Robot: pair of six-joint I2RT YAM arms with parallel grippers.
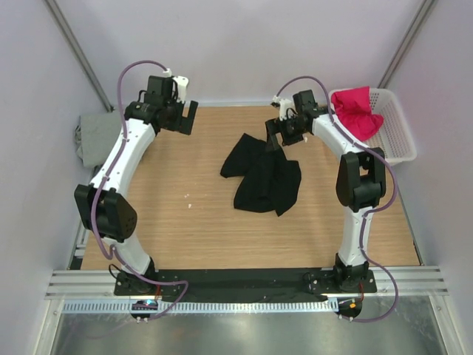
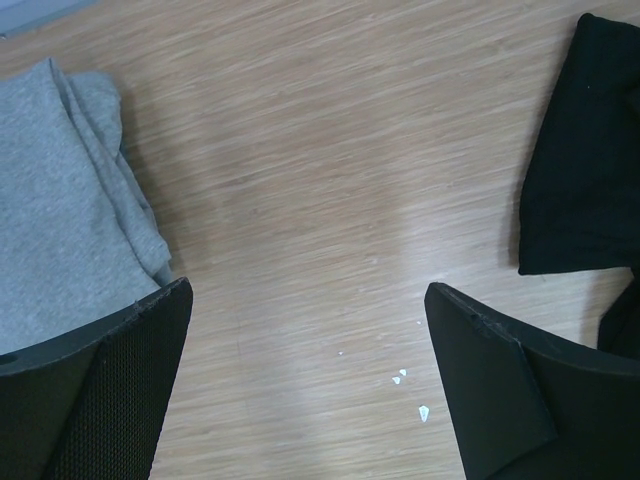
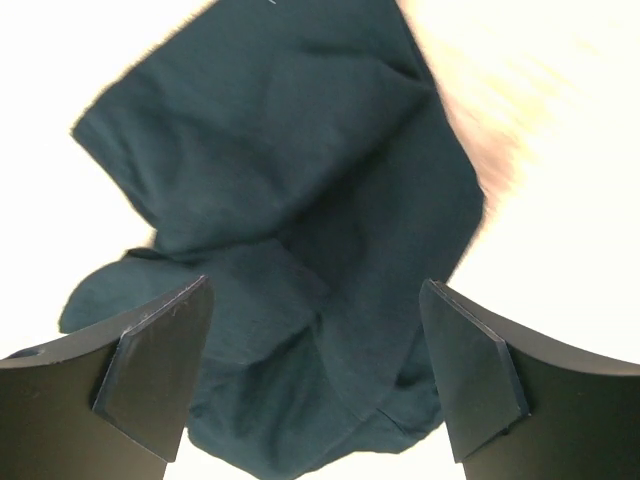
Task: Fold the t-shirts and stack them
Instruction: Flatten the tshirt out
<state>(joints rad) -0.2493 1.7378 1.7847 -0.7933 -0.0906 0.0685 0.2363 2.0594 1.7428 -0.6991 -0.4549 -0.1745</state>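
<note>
A black t-shirt [image 1: 262, 174] lies crumpled in the middle of the wooden table. In the right wrist view it fills the frame [image 3: 290, 200], bunched in loose folds. My right gripper [image 1: 276, 140] [image 3: 315, 370] hangs open over the shirt's far edge, its fingers wide apart and gripping nothing. A folded grey t-shirt [image 1: 96, 137] [image 2: 60, 200] rests at the table's far left edge. A magenta-red t-shirt [image 1: 358, 111] sits heaped in the basket. My left gripper [image 1: 186, 117] [image 2: 305, 380] is open above bare wood between the grey shirt and the black shirt [image 2: 585, 150].
A white mesh basket [image 1: 399, 137] stands at the far right edge of the table. Small white flecks [image 2: 405, 385] lie on the wood below the left gripper. Pale walls close in the table at the back and on both sides.
</note>
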